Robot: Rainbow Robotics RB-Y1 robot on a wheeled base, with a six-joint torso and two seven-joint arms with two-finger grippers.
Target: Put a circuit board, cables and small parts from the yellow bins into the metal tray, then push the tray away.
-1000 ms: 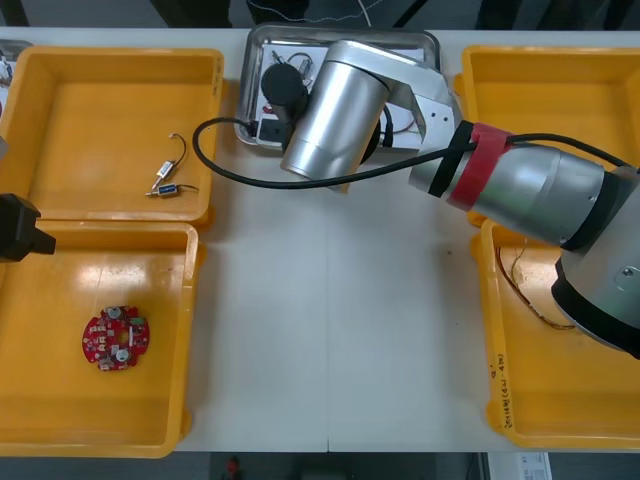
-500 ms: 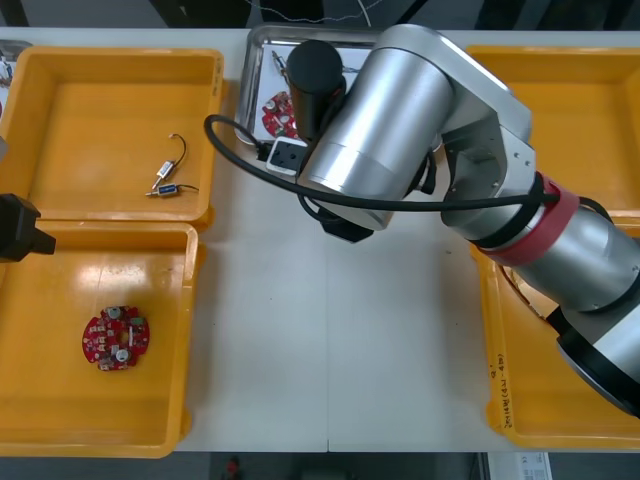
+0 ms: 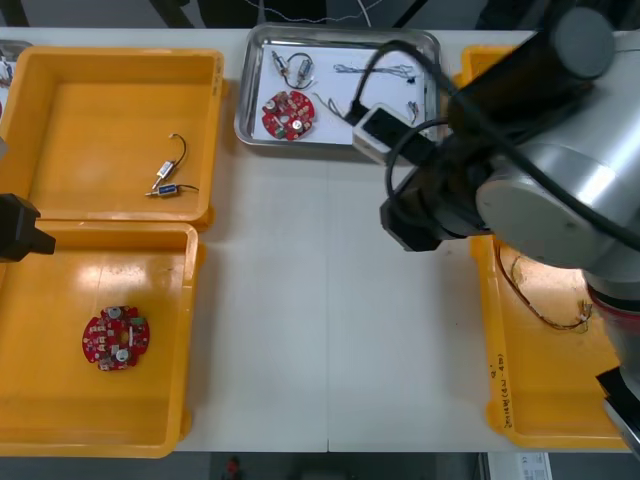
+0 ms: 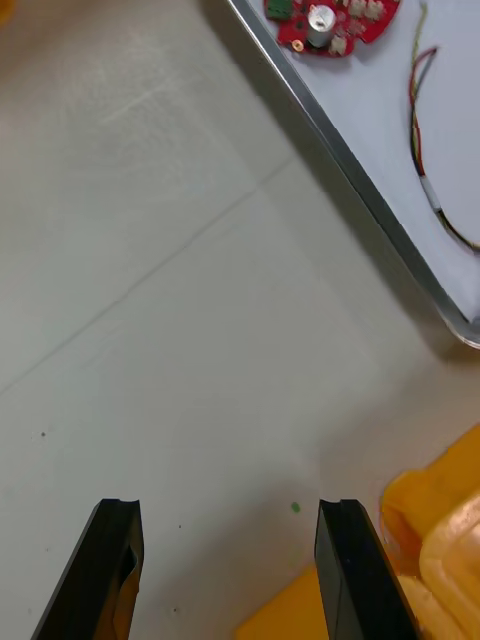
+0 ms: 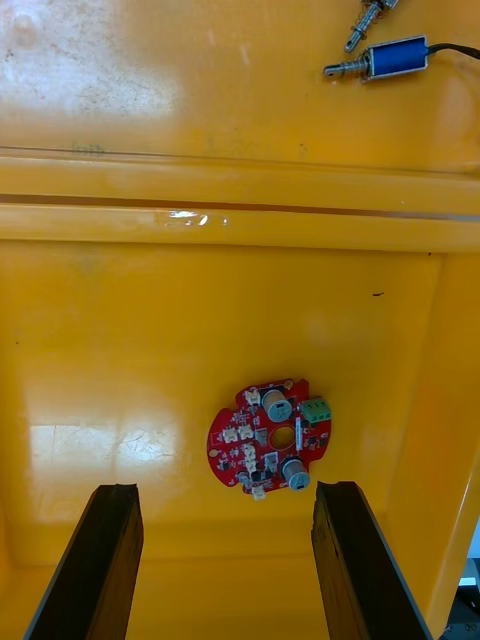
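Note:
The metal tray (image 3: 244, 112) stands at the far middle of the table, white inside. In it lie a round red circuit board (image 3: 288, 113), thin cables (image 3: 375, 71) and small metal parts (image 3: 296, 68). My right gripper (image 4: 230, 510) is open with nothing between its fingers. It hovers over bare table just short of the tray's near right corner (image 4: 352, 172), with the board (image 4: 330, 20) and a red and yellow cable (image 4: 428, 95) beyond. My left gripper (image 5: 225, 490) is open over the near left yellow bin (image 5: 60, 330), above another red circuit board (image 5: 272, 450). The left arm (image 3: 15, 230) sits at the left edge.
The far left bin (image 3: 60, 120) holds small metal parts (image 3: 168, 187) on a dark lead. A red and yellow cable (image 3: 540, 312) lies in the near right bin (image 3: 500, 400), whose edge (image 4: 440, 545) is close by my right fingers. The right arm's bulk (image 3: 540, 170) covers most of the far right bin.
My right arm has drawn back from over the tray, toward the right and the near side, uncovering the tray's contents. The left arm has not moved.

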